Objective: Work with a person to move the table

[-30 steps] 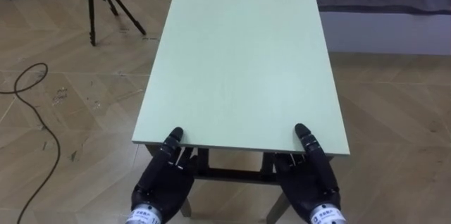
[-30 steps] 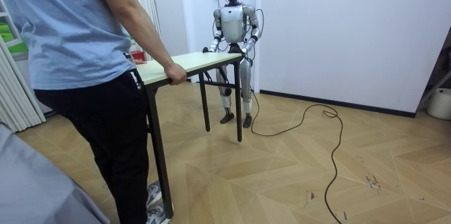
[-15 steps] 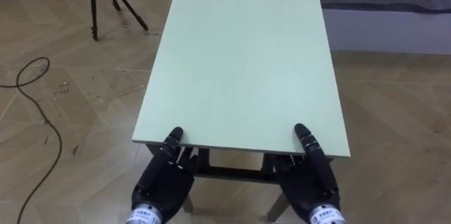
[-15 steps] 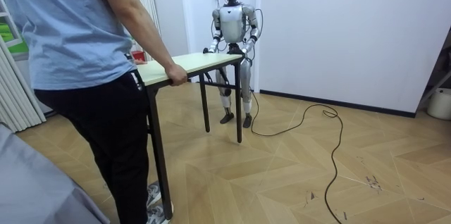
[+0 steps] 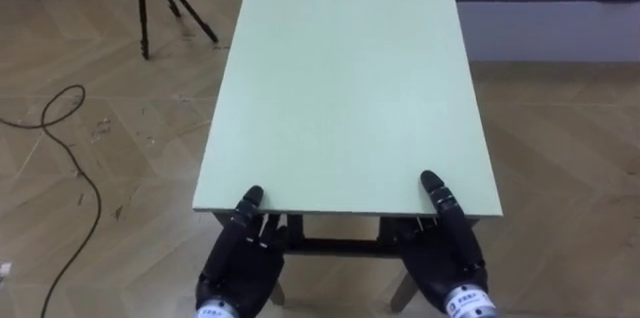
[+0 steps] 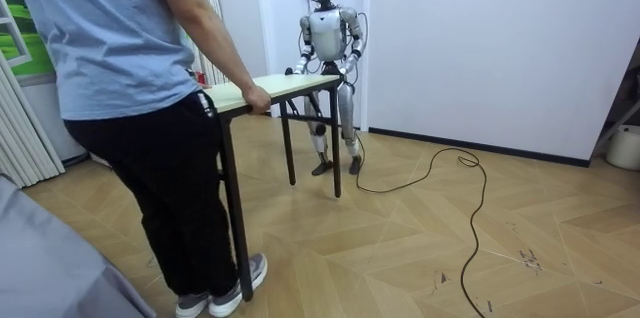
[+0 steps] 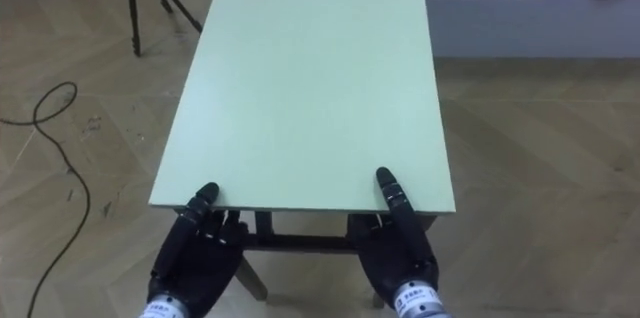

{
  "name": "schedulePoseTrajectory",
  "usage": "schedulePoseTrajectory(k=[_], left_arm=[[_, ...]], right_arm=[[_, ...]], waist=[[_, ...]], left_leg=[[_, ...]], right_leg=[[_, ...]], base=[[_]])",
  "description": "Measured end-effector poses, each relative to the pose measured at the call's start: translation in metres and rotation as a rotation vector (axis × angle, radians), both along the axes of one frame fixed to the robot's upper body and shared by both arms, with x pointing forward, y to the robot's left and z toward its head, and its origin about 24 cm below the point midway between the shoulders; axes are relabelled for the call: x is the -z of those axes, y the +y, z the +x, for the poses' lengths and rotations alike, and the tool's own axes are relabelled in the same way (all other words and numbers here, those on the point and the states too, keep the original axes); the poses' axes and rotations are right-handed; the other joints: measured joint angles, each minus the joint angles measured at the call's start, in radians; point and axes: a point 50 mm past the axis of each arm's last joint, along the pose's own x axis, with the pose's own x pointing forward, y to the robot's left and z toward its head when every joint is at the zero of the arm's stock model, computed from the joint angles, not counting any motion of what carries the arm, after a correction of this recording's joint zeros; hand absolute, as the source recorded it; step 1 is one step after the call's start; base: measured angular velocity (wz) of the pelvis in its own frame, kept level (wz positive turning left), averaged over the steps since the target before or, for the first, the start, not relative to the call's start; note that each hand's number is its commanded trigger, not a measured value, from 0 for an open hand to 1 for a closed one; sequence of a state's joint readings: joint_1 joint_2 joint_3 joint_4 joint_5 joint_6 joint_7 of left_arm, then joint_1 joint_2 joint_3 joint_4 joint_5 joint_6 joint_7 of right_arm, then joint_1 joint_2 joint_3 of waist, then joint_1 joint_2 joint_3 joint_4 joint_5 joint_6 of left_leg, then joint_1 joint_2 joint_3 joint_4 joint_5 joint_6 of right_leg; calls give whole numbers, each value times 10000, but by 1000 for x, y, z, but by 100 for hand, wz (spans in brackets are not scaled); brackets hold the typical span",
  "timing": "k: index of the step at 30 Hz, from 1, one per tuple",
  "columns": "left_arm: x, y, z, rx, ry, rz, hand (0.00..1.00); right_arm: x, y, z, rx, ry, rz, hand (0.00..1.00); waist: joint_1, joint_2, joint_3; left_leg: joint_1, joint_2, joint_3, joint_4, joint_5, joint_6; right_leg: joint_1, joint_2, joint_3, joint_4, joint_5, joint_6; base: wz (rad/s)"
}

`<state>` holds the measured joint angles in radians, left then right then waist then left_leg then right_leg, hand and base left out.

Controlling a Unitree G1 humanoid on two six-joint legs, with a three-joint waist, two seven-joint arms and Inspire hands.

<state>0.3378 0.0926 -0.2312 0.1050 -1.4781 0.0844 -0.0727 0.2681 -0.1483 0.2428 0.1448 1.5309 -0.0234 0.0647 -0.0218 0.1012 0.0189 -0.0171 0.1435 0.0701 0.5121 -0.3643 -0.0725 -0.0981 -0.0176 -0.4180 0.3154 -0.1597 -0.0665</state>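
Left eye view. Looks down the length of a pale green table (image 5: pixel 345 88), near short edge close to the body, far end at the top of the frame. Clamps that near edge at both corners: left hand (image 5: pixel 238 263) with thumb laid on the top face and fingers tucked beneath, right hand (image 5: pixel 442 258) likewise. Shows a tripod (image 5: pixel 165 3) well off to the left on the wood floor (image 5: pixel 560 158), and a bed (image 5: pixel 545 18) near the far right corner.

Right eye view. Gives the same hold: thumbs on top, palms below the edge, dark frame rails (image 7: pixel 300 241) under the top between the wrists.

Room view. Places the robot at the far end by the white wall (image 6: pixel 480 38) and a person (image 6: pixel 130 88) at the near end, person's hand (image 6: pixel 258 104) wrapped over a corner of the top. Cannot tell whether the legs are clear of the floor.

Handling, by judgement. Probably stiff and of moderate weight, long enough to yaw if the two ends move out of step. Looks smooth on top, so safer to bear the load on the fingers beneath than on thumb pressure. Best held wide apart at the corners of the short edge, to resist twisting. Worth minding the bed and tripod when turning.
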Motion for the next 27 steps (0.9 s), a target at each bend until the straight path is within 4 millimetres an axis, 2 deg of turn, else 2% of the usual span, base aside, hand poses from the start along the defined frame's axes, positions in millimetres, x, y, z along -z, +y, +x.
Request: schedulePoseTrajectory(k=[1, 2, 3, 4, 5, 7, 10, 11, 12, 16, 17, 19, 20, 21, 22, 23, 24, 25, 27], left_arm=[[-1, 0, 2, 26, -82, 58, 100], [-4, 0, 8, 139, -258, 273, 100], [-8, 1, 16, 183, -403, 440, 100], [-9, 0, 20, 133, -401, 517, 100], [-9, 0, 20, 87, -382, 549, 100], [-8, -3, 20, 12, -159, 560, 100], [-4, -4, 18, 46, 61, 498, 100], [-4, -4, 17, 47, 82, 513, 100], [-3, -3, 16, 42, 139, 552, 100], [-2, -2, 14, 36, 260, 509, 100], [-1, -3, 14, 63, 311, 492, 100], [-2, -3, 15, 80, 283, 486, 100], [-2, -4, 16, 113, 297, 526, 100], [-2, -7, 17, 250, 465, 571, 100], [0, -7, 16, 388, 593, 683, 100], [1, -7, 15, 453, 650, 754, 100], [2, -7, 14, 508, 711, 821, 100], [3, -8, 12, 496, 756, 834, 100], [2, -6, 12, 412, 718, 866, 100]], right_arm=[[-1, 0, 1, 1, -37, -13, 100], [-2, -2, 3, 88, -111, -14, 100], [-4, -1, 6, 194, -211, 104, 100], [-4, 1, 7, 248, -266, 183, 100], [-5, 1, 8, 235, -284, 180, 100], [-4, 0, 9, 253, -298, 72, 100], [-3, -2, 8, 270, -252, -147, 100], [-3, -2, 7, 240, -257, -226, 100], [-3, -2, 7, 150, -259, -340, 100], [-3, -3, 7, 112, -227, -342, 100], [-2, -3, 6, 100, -185, -329, 100], [-3, -4, 8, 99, -235, -298, 100], [-3, -4, 8, 153, -217, -284, 100], [0, -5, 3, 352, -67, -233, 100], [4, -5, -4, 577, 123, -181, 100], [5, -5, -7, 624, 227, -155, 100], [7, -5, -11, 663, 367, -54, 100], [9, -4, -14, 689, 442, 51, 100], [8, -1, -14, 664, 430, 120, 100]], waist=[[-41, -22, 29], [-30, -65, 84], [-72, -154, 118], [-66, -180, 115], [-68, -177, 113], [-28, -167, 118], [21, -253, 153], [40, -271, 165], [36, -307, 164], [6, -413, 133], [21, -478, 105], [13, -533, 55], [-44, -557, 61], [-226, -614, 44], [-354, -749, 3], [-352, -843, -36], [-284, -945, -26], [-189, -948, -9], [6, -961, -7]], left_leg=[[71, -3, 66, -329, -92, 26], [113, -56, 113, -893, -199, 172], [29, -216, 85, -1112, -129, 420], [-156, -388, 78, -1188, -1, 618], [-233, -492, 87, -1200, 52, 686], [-242, -905, 117, -1485, 338, 965], [-88, -1319, 167, -1692, 591, 1218], [-106, -1385, 215, -1690, 613, 1254], [-176, -1484, 318, -1684, 664, 1337], [-466, -1751, 416, -1518, 801, 1571], [-481, -1808, 600, -1489, 854, 1666], [-749, -1863, 882, -1494, 1005, 1939], [-779, -1846, 1099, -1471, 1023, 1983], [-698, -1827, 1464, -1487, 1043, 2085], [-511, -1869, 1595, -1561, 1060, 2134], [-433, -1894, 1711, -1579, 1067, 2145], [-428, -1939, 1843, -1486, 1063, 2156], [-507, -1940, 1952, -1374, 1059, 2166], [-825, -1944, 2162, -1182, 1074, 2184]], right_leg=[[-104, -32, -4, 89, 1, 2], [-270, -82, 8, 175, 52, 83], [-468, -189, 205, 203, 183, 186], [-678, -285, 606, 184, 382, 306], [-769, -350, 691, 180, 450, 354], [-1019, -623, 939, 242, 718, 502], [-1246, -1035, 1206, 569, 849, 661], [-1319, -1082, 1256, 636, 871, 671], [-1399, -1210, 1337, 629, 941, 708], [-1681, -1368, 1681, 620, 1390, 882], [-1751, -1411, 1861, 650, 1562, 979], [-2090, -1529, 2408, 994, 1923, 1334], [-2222, -1639, 2491, 1524, 1790, 1393], [-2397, -1941, 2567, 3378, 1234, 1442], [-2400, -2157, 2822, 5308, 867, 1480], [-2334, -2239, 2901, 6111, 724, 1466], [-2075, -2298, 3079, 7302, 523, 1494], [-1714, -2297, 3170, 7767, 427, 1514], [-1015, -2296, 3342, 7397, 324, 1611]], base=[[33], [39], [35], [22], [-5], [-14], [-14], [-19], [-13], [-7], [-20], [-2], [53], [77], [74], [41], [-4], [-18], [-31]])
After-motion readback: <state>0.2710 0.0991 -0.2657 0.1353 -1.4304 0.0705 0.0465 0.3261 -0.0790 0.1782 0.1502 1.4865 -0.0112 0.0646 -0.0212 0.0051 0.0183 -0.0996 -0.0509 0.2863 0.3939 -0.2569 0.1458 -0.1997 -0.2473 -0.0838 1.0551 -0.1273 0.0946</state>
